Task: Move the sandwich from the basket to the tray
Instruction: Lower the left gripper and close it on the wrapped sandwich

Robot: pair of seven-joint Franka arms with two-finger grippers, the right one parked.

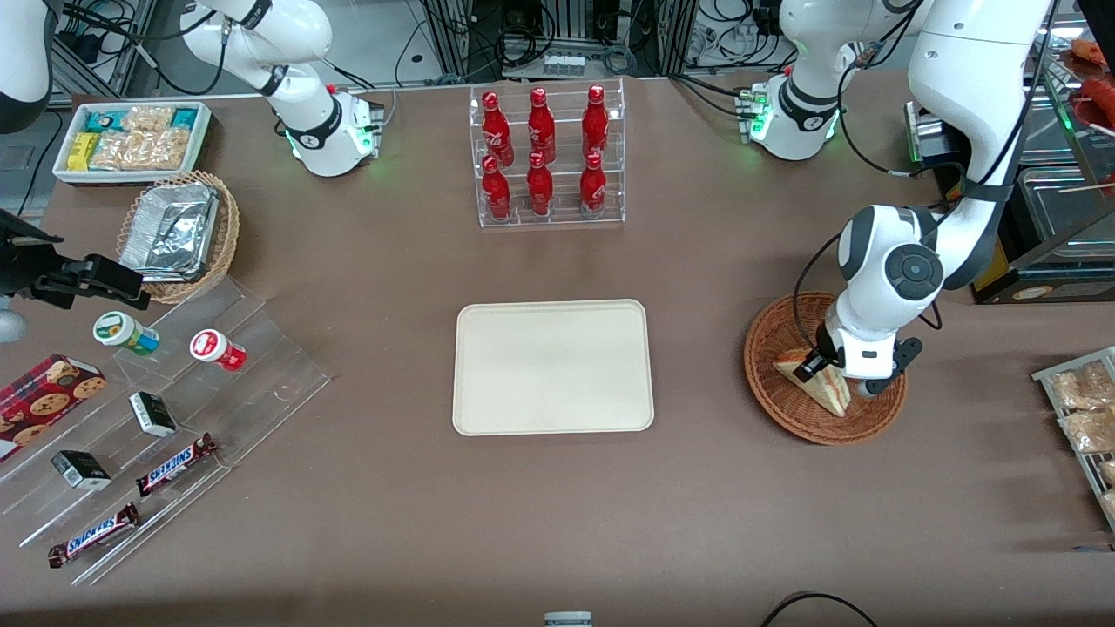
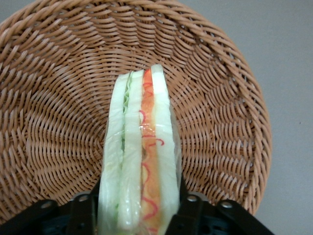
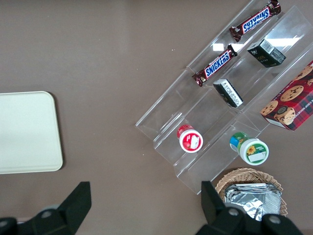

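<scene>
- Sandwich [image 1: 819, 380] sits in the basket [image 1: 775, 396], toward the working arm's end of the table; wrist view shows it edge-on [image 2: 142, 156], white bread with green and red-orange filling stripes, wrapped in clear film.
- Gripper [image 1: 826, 369] is down inside the basket, and I see a black finger [image 2: 191, 210] on each flat side of the sandwich, both touching it: closed on the sandwich.
- I can't tell whether the sandwich is lifted off the weave or resting on it.
- Tray [image 1: 553, 367] lies flat mid-table with nothing on it, well apart from the basket.
- Table [image 1: 557, 522] is a plain brown matte surface.
- Bottle rack [image 1: 550, 155] with six red bottles stands farther from the front camera than the tray.
- Toward the parked arm's end: foil basket [image 1: 181, 235], snack bin [image 1: 132, 139], clear stepped stand [image 1: 165, 427] with two small cups, small dark boxes and two Snickers bars, plus a cookie box [image 1: 43, 401].
- At the working arm's end, a wire rack [image 1: 1080, 418] with bagged snacks sits at the table edge.
- Cables and equipment frames run along the table edge farthest from the front camera.
- Arm pose: left arm [image 1: 967, 131] comes down from its base, bends at the elbow above the basket, wrist [image 1: 888, 279] pointing down into it.
</scene>
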